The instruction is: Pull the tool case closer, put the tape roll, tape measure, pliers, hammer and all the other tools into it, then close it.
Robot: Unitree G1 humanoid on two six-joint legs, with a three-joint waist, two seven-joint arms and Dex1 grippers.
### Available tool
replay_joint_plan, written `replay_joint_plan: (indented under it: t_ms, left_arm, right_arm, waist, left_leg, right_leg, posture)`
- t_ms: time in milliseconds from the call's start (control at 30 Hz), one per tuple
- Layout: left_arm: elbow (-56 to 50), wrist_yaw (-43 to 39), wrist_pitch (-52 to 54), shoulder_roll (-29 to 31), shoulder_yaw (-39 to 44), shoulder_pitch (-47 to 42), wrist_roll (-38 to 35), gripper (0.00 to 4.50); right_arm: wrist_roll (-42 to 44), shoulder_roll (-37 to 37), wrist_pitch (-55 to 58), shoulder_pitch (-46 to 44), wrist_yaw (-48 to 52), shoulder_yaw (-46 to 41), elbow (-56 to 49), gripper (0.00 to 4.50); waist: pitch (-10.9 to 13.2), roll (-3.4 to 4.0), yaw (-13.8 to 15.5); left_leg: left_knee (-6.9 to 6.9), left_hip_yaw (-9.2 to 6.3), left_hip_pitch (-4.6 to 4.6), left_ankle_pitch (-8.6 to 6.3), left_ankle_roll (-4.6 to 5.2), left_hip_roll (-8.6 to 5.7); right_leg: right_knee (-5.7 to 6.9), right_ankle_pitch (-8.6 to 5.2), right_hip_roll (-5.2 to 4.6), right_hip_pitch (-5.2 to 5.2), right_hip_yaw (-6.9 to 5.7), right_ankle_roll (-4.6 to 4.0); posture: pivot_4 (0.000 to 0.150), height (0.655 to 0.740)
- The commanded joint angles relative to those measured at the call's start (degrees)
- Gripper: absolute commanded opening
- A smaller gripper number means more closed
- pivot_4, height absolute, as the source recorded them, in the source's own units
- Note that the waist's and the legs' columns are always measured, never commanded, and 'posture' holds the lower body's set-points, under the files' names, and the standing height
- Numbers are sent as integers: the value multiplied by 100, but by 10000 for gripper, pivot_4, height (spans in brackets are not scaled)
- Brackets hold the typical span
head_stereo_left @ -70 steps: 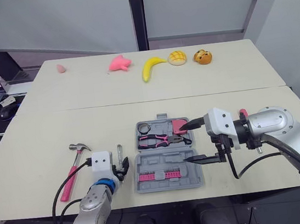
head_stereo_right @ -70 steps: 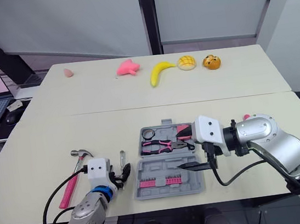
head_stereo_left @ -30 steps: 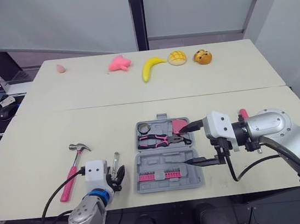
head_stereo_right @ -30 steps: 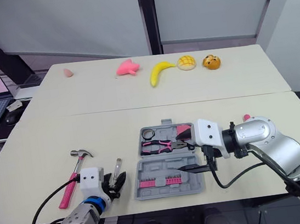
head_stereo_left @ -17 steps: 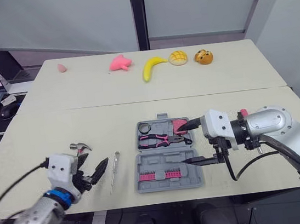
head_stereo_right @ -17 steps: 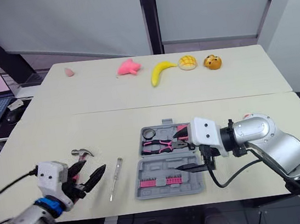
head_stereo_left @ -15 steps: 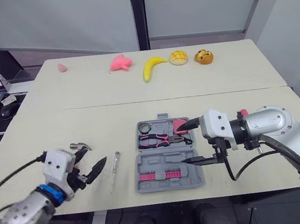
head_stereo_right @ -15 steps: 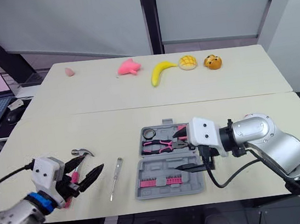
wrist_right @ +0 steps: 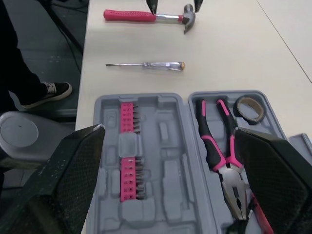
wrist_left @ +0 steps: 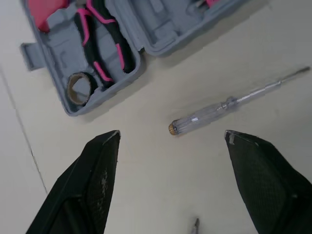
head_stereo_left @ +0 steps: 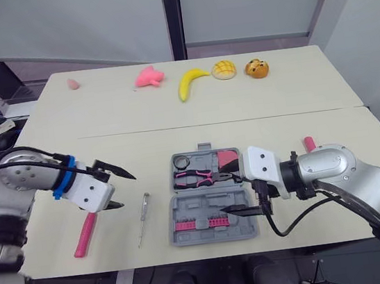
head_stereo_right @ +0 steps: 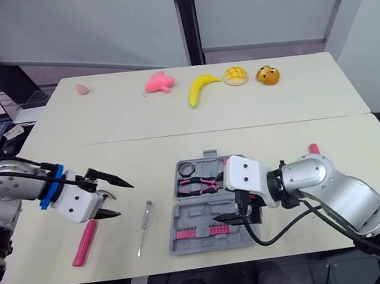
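Screwdriver [head_stereo_left: 142, 218] at case's [head_stereo_left: 219, 228] nine o'clock; hammer [head_stereo_left: 85, 236] beyond, head hidden behind left gripper [head_stereo_left: 126, 191], fingers spread. Right gripper [head_stereo_left: 228, 189] spread over case. Right wrist view adds a shoe [wrist_right: 46, 92].

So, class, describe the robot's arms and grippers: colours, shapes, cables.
The left arm and right arm are rounded silver-grey shells trailing black cables. The left gripper and right gripper each have a white boxy block carrying two tapered black fingers. A blue ring circles the left wrist.
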Motion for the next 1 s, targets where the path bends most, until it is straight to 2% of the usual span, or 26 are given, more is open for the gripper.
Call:
replay_joint_plan:
  t_ms: [33, 267, 467, 633, 800, 933, 1000]
  left_arm:
    - [895, -172, -1018, -238, -870, -779, 400, 35489]
    - [2168, -172, -2286, -842, -2200, -1628, 812, 35489]
    - [2821, 38, -2789, -1391, -2506, -1863, 1280, 35489]
    - [3069, 696, -3016, -1610, -2579, -1860, 2166, 35489]
    - [3088, 1756, -2938, -1644, -2657, -1840, 3336, 35489]
    - [2994, 2883, -2819, -1629, -2773, -1823, 4343, 26876]
    - [2948, 3453, -2763, -1631, -2861, -1832, 4788, 20151]
  right_arm:
    - [50, 102, 73, -2, -165, -9, -259, 45000]
    - [76, 129, 168, 109, -327, 34, -385, 45000]
    - [117, 102, 246, 138, -387, 44, -486, 45000]
    - [171, 35, 336, 118, -361, -9, -566, 45000]
    - [200, -29, 400, 103, -346, -59, -619, 45000]
    - [253, -58, 460, 100, -364, -93, -675, 45000]
    - [279, -77, 473, 93, -375, -106, -688, 45000]
  waist:
    - [0, 0, -10]
    - [1, -1, -90]
    - [1, -1, -90]
    - [1, -1, -94]
    - [1, -2, -92]
    - [0, -2, -90]
    - [-3, 5, -85]
  left_leg:
    - [-1, -5, -4, 0, 0, 0]
    - [4, -7, -7, 1, 2, 0]
    - [10, -11, -8, 2, 4, 0]
    - [9, -13, -7, 2, 4, 0]
    - [10, -15, -6, 2, 4, -1]
    - [10, -16, -4, 3, 4, -1]
    - [9, -15, 3, 3, 4, -2]
  right_leg:
    - [1, -1, 0, -2, -5, -1]
    - [5, -1, 0, -2, -5, 0]
    - [9, -1, 1, 1, -7, 1]
    - [9, -1, 1, 1, -7, 1]
    - [11, 0, 1, 3, -8, 1]
    - [11, 0, 1, 6, -9, 2]
    - [11, 0, 0, 12, -9, 2]
  posture:
    - [1500, 7255]
    - [1500, 7255]
    - [1500, 7255]
    - [1500, 7255]
    - [1500, 7255]
    - [1500, 7255]
    - [1500, 7255]
